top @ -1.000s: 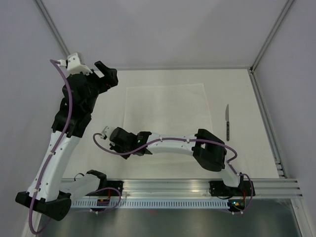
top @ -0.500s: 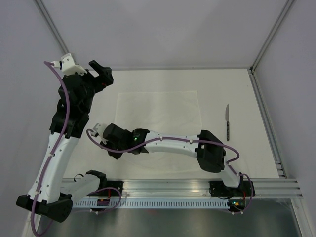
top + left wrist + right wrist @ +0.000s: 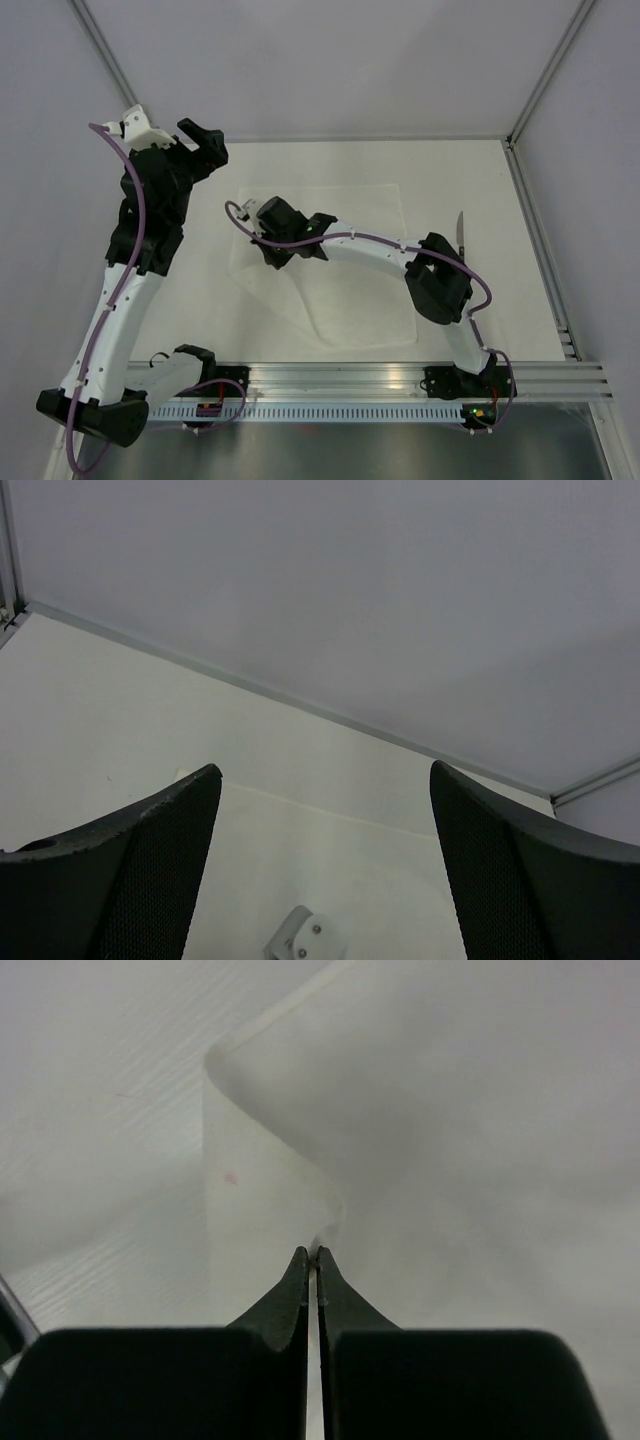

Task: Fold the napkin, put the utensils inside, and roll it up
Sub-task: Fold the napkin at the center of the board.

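So the right pincer [image 3: 312, 1252] is clamped shut on a napkin [image 3: 345, 300] corner, lifting it over the rest of the sheet lying on the surface [image 3: 500, 190], and the left pincer [image 3: 322, 780] hangs wide open, empty. Risk imo: nothing pins the sheet down, so it could drag or slip free and fold crooked; the knife [image 3: 461, 228] sits off right.

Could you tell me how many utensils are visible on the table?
1: a knife near the table's right side, partly covered by the right arm. Others may be hidden.
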Robot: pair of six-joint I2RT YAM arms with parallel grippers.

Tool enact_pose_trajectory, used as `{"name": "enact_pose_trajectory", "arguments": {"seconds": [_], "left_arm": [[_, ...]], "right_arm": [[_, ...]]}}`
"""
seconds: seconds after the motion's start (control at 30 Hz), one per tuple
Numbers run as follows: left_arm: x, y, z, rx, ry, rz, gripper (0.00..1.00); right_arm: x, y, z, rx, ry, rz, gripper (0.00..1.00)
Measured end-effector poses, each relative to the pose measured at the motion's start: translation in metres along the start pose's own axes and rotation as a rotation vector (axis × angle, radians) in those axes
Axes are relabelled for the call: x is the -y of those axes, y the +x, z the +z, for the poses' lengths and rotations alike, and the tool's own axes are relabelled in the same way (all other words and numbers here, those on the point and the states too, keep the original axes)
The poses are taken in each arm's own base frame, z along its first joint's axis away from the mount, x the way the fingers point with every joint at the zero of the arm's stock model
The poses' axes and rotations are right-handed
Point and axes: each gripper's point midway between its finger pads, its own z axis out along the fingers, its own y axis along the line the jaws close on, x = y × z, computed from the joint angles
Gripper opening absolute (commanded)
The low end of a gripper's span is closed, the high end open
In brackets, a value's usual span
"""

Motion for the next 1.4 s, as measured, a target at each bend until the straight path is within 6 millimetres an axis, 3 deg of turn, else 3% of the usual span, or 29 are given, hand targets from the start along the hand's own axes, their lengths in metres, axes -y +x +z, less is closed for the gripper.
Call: {"name": "enact_pose_trajectory", "arguments": {"seconds": [0.1,0.4,0.9,1.07,1.4], "left_arm": [[0.001,0.003,0.007,0.0,-0.001,-0.002,0.89],[-0.003,0.022,0.031,-0.037,-0.027,0.011,0.88],[-0.026,0.079,0.082,-0.133,-0.099,0.023,0.83],[-0.032,0.104,0.102,-0.171,-0.12,0.034,0.83],[-0.056,0.174,0.139,-0.252,-0.17,0.032,0.8]], "right_arm": [[0.032,-0.005,-0.012,0.018,0.046,0.0,0.0],[0.099,-0.022,-0.046,0.085,0.186,-0.074,0.0],[0.205,0.005,-0.067,0.047,0.374,-0.033,0.01],[0.222,0.016,-0.07,0.033,0.399,-0.009,0.01],[0.232,0.031,-0.077,0.013,0.415,0.015,0.0]]}}
